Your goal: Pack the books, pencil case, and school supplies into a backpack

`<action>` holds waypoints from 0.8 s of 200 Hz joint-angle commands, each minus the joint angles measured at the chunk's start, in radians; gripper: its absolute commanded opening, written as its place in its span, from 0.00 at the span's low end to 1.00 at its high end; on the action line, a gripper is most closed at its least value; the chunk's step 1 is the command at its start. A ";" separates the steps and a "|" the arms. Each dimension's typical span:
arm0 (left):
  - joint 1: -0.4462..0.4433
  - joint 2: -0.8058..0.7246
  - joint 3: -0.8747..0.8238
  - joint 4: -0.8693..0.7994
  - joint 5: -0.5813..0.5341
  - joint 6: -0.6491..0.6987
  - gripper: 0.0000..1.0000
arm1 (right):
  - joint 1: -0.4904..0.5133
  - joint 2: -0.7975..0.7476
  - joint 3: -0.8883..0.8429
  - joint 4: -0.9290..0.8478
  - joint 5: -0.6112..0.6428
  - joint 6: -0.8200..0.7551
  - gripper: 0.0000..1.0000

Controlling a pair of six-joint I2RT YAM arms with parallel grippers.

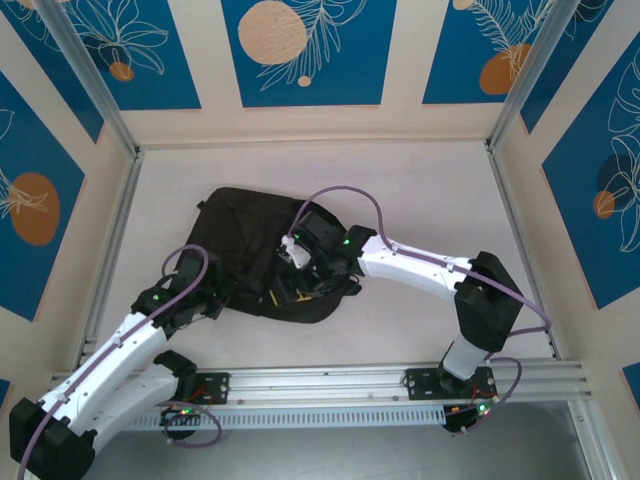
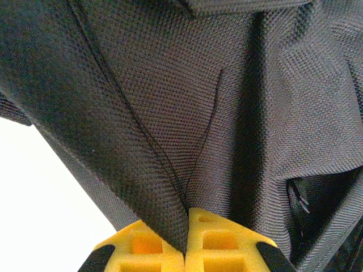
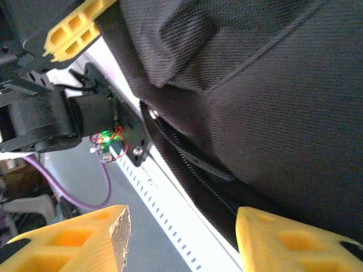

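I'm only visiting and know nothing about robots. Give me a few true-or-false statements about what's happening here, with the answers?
1. The backpack lies on the white table. True.
2. The left arm's jaws are wide open. False: they are pinched shut on a fold of the backpack's fabric.
3. The right arm's jaws stand apart, with nothing gripped between them. True.
4. The backpack is bright red. False: it is black.
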 commanded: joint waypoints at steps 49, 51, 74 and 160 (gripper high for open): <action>0.008 -0.019 0.047 0.031 0.032 -0.007 0.00 | 0.003 0.126 0.102 -0.049 -0.052 -0.042 0.56; 0.007 -0.019 0.046 0.031 0.032 -0.007 0.00 | 0.003 0.128 0.104 -0.047 -0.055 -0.042 0.56; 0.008 -0.017 0.048 0.034 0.034 -0.001 0.00 | 0.005 0.159 0.124 -0.015 -0.118 -0.040 0.56; 0.008 -0.023 0.038 0.033 0.037 0.010 0.00 | -0.013 0.178 0.154 0.107 -0.252 -0.008 0.48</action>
